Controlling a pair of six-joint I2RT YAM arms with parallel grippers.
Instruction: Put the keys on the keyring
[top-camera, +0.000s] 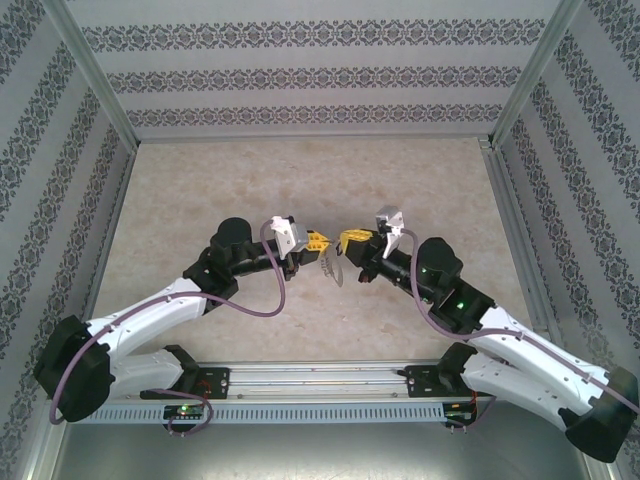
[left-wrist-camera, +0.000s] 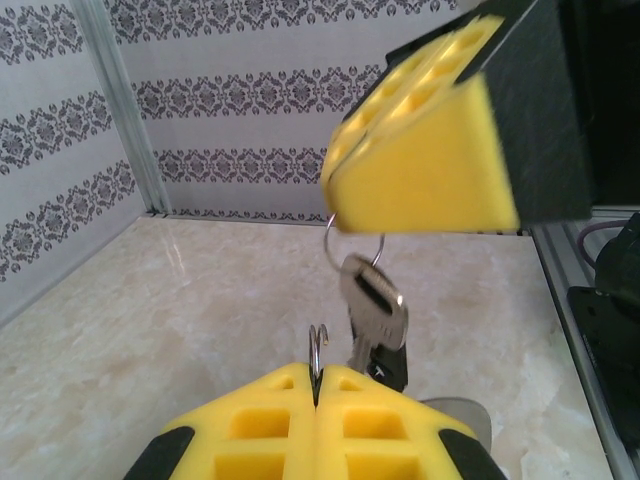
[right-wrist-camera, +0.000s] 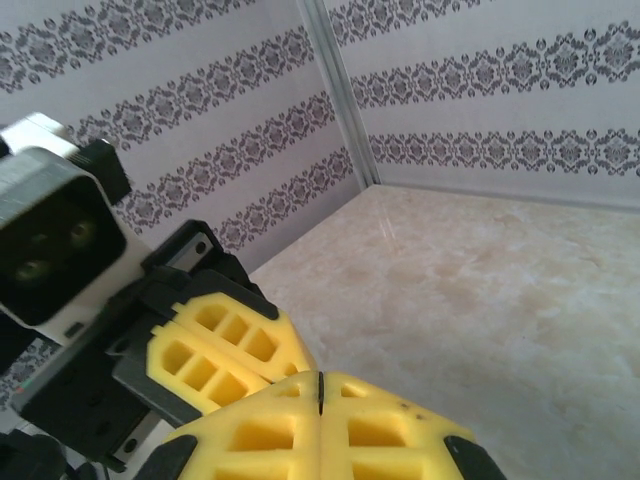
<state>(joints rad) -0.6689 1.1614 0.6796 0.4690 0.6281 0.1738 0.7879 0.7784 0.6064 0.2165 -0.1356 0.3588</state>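
Two arms, the left arm (top-camera: 150, 310) and the right arm (top-camera: 520, 350), reach from the near edge of the marbled table (top-camera: 300, 180) and meet above its middle, somewhat closer to the near edge than to the far one.

The left gripper (top-camera: 318, 240) and the right gripper (top-camera: 350, 238) face each other tip to tip, almost touching, both clear of the tabletop. In the left wrist view the yellow fingers of the left gripper (left-wrist-camera: 318, 400) are pressed together along one seam. In the right wrist view the right gripper (right-wrist-camera: 320, 395) shows the same tight seam, with the left gripper (right-wrist-camera: 225, 345) just beside it.

The keys (left-wrist-camera: 375, 310), of which one silver key can be told, hang in the air between the two tips, blade downward and slightly tilted. A dark piece sits behind the lower end.

The keyring (left-wrist-camera: 333, 243), a thin wire ring threaded through the key's head, hangs from the underside of the right gripper (left-wrist-camera: 430, 160). The pinch point itself is hidden.

A smaller wire loop (left-wrist-camera: 318, 345) stands upright out of the left gripper's seam, pinched there. Whether it joins the keyring cannot be told.
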